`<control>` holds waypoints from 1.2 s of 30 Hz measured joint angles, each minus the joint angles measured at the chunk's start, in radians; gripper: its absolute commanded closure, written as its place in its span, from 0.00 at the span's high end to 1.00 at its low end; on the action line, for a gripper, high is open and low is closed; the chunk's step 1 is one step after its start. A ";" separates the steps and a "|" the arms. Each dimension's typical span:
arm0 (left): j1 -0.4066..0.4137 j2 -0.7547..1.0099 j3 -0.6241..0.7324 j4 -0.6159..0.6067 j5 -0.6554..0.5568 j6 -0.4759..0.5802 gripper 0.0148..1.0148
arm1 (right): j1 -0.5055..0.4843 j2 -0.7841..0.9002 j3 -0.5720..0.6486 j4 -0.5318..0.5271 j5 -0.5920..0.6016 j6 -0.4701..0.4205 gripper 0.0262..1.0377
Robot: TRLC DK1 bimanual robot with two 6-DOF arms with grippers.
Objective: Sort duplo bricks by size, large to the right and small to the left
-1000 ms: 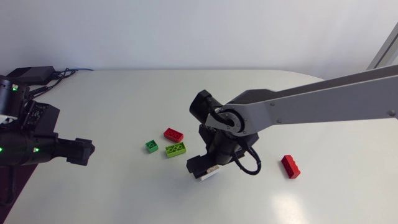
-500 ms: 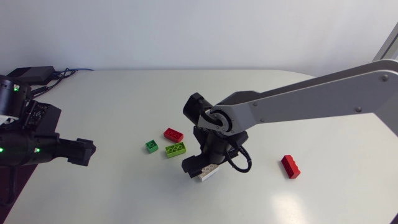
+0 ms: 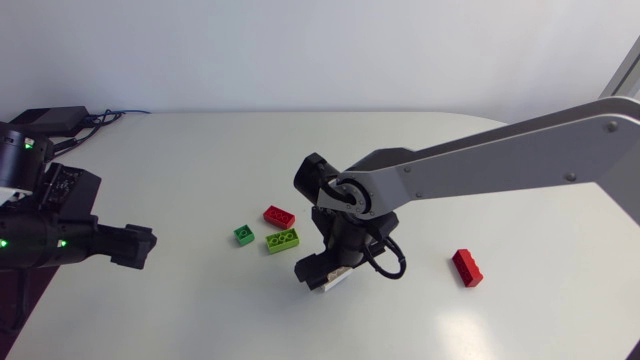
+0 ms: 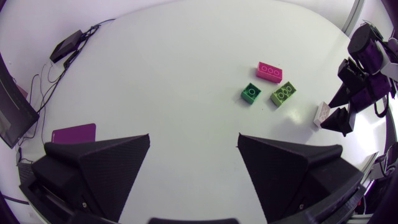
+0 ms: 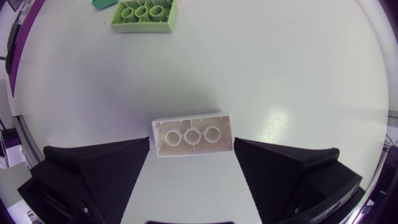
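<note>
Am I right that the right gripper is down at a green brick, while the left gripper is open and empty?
Not quite: the brick at the right gripper is white, not green, as the right wrist view shows. The left gripper is indeed open and empty.

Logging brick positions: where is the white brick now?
In the head view the white brick lies under the right gripper, just right of the lime brick.

White brick underside up, near lime brick
</note>
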 measured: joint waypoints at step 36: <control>-0.040 -0.011 -0.007 0.007 0.000 0.000 0.97 | -0.424 -0.142 -0.201 0.068 -0.012 -0.135 0.41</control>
